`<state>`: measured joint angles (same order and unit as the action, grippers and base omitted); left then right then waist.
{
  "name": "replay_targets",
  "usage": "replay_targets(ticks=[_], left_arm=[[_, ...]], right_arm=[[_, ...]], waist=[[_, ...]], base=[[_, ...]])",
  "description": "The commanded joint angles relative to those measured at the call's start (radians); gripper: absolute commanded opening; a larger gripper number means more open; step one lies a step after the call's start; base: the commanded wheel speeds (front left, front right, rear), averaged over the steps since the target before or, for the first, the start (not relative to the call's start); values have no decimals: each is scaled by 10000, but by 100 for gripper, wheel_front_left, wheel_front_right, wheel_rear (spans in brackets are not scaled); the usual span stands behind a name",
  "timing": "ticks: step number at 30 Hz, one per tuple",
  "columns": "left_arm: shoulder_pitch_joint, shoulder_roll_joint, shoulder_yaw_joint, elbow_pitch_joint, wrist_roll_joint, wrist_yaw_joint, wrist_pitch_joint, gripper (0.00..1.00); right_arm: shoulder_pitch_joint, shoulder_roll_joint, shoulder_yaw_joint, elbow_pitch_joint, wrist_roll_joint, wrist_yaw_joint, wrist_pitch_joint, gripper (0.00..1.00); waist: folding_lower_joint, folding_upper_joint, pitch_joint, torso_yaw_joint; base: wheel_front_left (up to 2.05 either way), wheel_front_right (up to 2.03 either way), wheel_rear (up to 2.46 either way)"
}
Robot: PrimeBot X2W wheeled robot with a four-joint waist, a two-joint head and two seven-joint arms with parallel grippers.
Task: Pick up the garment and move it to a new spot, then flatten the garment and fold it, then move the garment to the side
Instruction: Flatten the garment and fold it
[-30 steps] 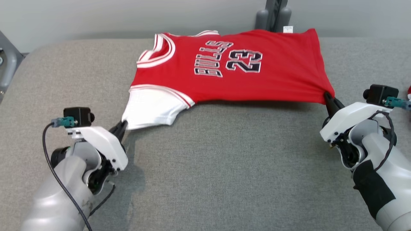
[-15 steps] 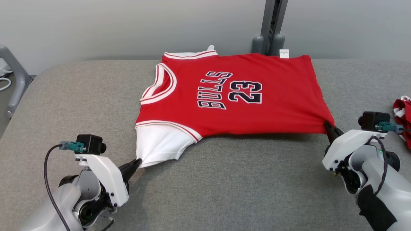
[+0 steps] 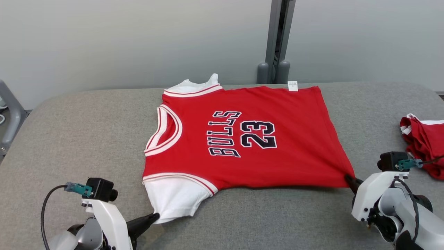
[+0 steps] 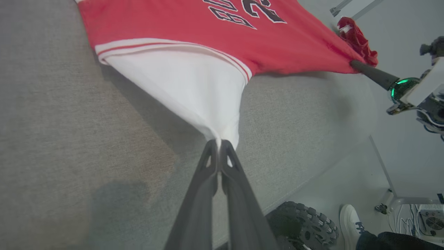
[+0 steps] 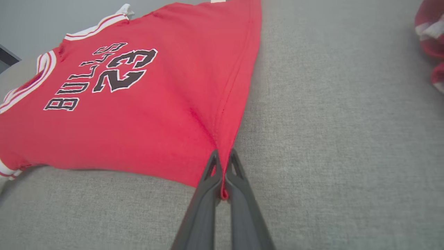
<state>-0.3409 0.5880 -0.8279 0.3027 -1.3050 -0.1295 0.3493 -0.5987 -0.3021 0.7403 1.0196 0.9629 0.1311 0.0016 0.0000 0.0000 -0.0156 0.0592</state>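
Note:
The garment [image 3: 263, 142] is a red jersey with white sleeves and "BULLS 23" in dark letters, spread face up across the grey table [image 3: 86, 132], collar to the left. My left gripper [image 3: 155, 217] is shut on the tip of the near white sleeve [image 4: 204, 90], pinched between its dark fingers [image 4: 208, 180]. At the right, my right gripper [image 3: 348, 178] is shut on the near hem corner [image 5: 225, 163], which is pulled to a taut point. The near edge of the garment is lifted slightly off the table between the two grips.
A second red and white garment [image 3: 423, 146] lies bunched at the table's right edge. A grey post [image 3: 275, 41] stands behind the table against the wall. A metal frame [image 3: 10, 111] shows at far left. A person's shoe [image 4: 352, 220] and a wheel [image 4: 305, 225] are on the floor.
Both grippers have drawn the garment toward the near side of the table, still holding sleeve and hem corner. The head camera has tilted up, showing more wall and the second garment.

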Motion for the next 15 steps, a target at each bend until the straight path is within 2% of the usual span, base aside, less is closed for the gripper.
replay_targets(ticks=[1, 15], left_arm=[[169, 155, -20, -133, -87, -11, 50, 0], [1464, 1269, -400, -1940, -1136, 44, 1266, 0]], right_arm=[[252, -157, 79, -110, 155, -8, 138, 0], [1551, -1772, 953, -2425, 1922, -8, 2555, 0]], waist=[[0, 0, -67, -71], [0, 0, -382, -411]], base=[[0, 0, 0], [0, 0, 0]])
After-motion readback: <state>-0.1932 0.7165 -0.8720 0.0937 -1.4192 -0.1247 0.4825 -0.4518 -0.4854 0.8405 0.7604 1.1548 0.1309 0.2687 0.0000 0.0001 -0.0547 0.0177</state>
